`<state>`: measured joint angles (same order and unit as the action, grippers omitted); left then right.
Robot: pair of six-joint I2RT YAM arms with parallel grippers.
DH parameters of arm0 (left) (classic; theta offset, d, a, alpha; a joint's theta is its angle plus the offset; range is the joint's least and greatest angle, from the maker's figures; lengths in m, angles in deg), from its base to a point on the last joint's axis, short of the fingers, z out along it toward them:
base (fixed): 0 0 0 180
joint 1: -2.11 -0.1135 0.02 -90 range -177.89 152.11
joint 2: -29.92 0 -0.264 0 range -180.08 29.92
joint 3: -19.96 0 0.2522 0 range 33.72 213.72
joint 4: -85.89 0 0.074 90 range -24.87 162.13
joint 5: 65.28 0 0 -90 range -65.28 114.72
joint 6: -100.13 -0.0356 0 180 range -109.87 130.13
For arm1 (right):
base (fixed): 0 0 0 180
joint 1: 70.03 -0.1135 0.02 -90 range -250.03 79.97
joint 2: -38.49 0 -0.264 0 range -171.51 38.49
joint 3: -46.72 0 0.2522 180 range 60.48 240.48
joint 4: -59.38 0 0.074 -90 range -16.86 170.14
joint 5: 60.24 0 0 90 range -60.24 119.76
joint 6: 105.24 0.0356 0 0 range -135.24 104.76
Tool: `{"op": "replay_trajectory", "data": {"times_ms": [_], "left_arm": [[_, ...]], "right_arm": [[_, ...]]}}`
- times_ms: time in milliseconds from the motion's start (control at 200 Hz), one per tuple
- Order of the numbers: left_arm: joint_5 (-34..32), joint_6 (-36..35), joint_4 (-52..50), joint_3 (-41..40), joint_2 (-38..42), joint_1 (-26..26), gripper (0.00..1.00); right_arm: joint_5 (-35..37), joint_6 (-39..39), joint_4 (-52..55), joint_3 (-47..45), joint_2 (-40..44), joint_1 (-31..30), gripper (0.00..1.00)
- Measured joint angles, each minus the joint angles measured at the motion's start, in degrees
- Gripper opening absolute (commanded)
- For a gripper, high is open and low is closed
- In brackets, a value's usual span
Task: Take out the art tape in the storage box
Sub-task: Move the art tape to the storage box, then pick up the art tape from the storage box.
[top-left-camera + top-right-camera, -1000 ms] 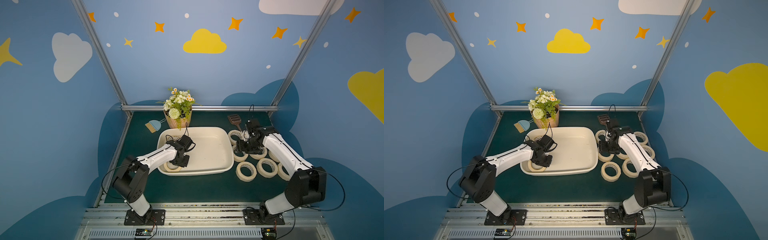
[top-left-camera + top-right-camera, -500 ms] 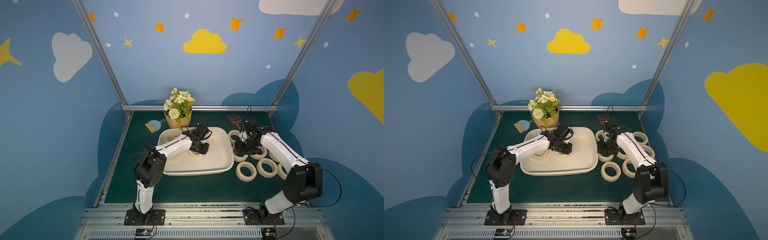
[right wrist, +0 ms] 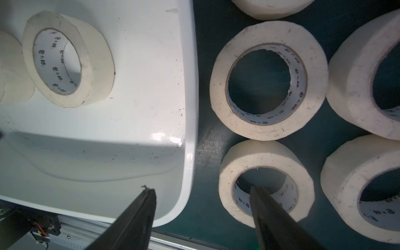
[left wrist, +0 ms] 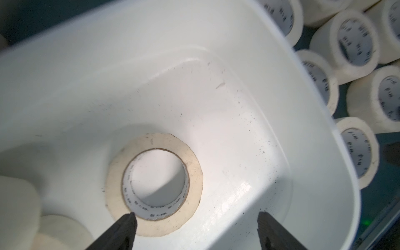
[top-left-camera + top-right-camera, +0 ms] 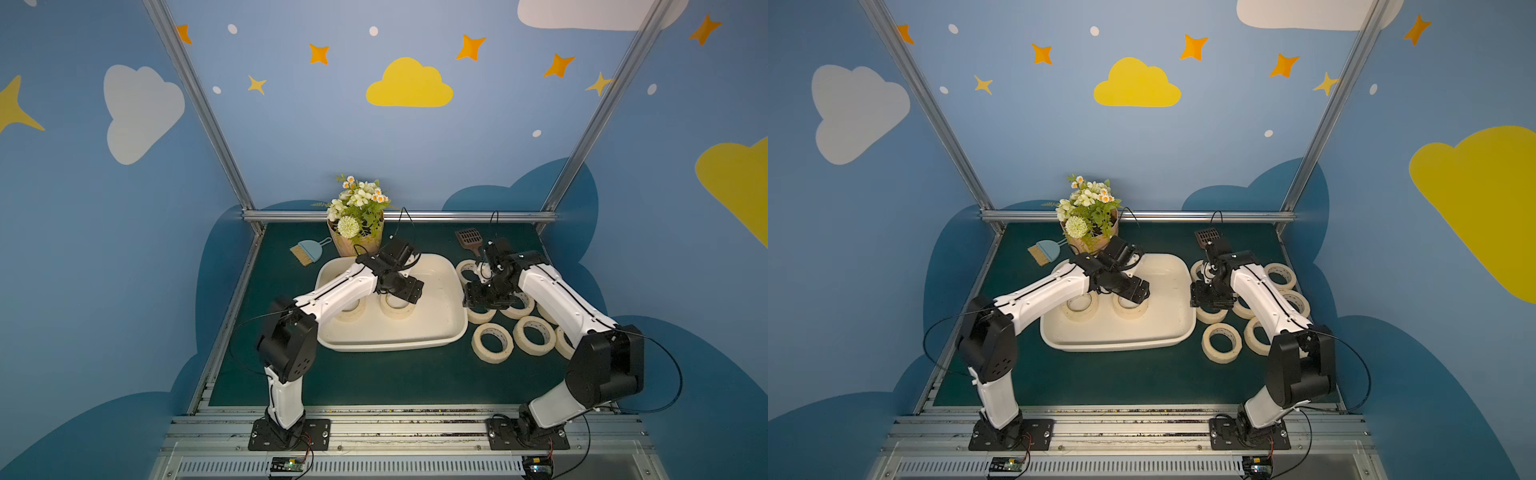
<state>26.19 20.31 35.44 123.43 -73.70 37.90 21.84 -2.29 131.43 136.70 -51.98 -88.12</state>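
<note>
Three art tape rolls (image 5: 397,305) lie in the storage box (image 5: 440,328); more rolls (image 5: 492,343) cluster at its three o'clock; flower pot (image 5: 355,243) at eleven.

Open right gripper (image 3: 202,194) astride storage box (image 3: 190,91) rim, tape rolls (image 3: 268,80) beside.

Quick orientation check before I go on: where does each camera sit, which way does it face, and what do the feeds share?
Both top views: high at the front, looking down and back; both arms, storage box, flower pot.
Left wrist: over the box interior, facing a tape roll; open left gripper fingertips show.
Right wrist: over the box's edge, facing table rolls; open right gripper fingertips show.
Shared: both wrist views show the box and rolls.
</note>
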Motion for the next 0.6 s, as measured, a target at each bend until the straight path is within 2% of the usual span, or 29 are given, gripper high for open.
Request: {"op": "replay_trajectory", "data": {"times_ms": [150,250,380,471,556,601], "left_arm": [[-0.6,-0.6,1.4,-2.6,2.5,-5.1,0.81],[-0.5,-0.5,2.4,-5.4,-2.1,-7.4,0.81],[0.3,-0.3,3.0,-6.5,-10.1,-7.2,0.77],[0.8,0.2,3.7,-6.5,-13.1,-6.9,0.63],[1.3,0.1,4.4,-6.2,-13.5,-6.7,0.39],[1.0,0.5,4.6,-6.0,-13.4,-6.6,0.3]], "right_arm": [[-0.3,0.3,-0.3,1.9,-1.0,-2.7,0.75],[-1.2,0.8,-0.6,3.0,-2.0,-5.0,0.75],[-2.0,1.6,-1.0,5.7,-4.3,-8.1,0.75],[-2.4,1.9,-1.6,7.5,-5.8,-10.6,0.74],[-2.2,2.4,-1.9,9.6,-7.6,-12.8,0.73],[-2.1,2.7,-2.5,10.8,-9.0,-13.7,0.72]]}}
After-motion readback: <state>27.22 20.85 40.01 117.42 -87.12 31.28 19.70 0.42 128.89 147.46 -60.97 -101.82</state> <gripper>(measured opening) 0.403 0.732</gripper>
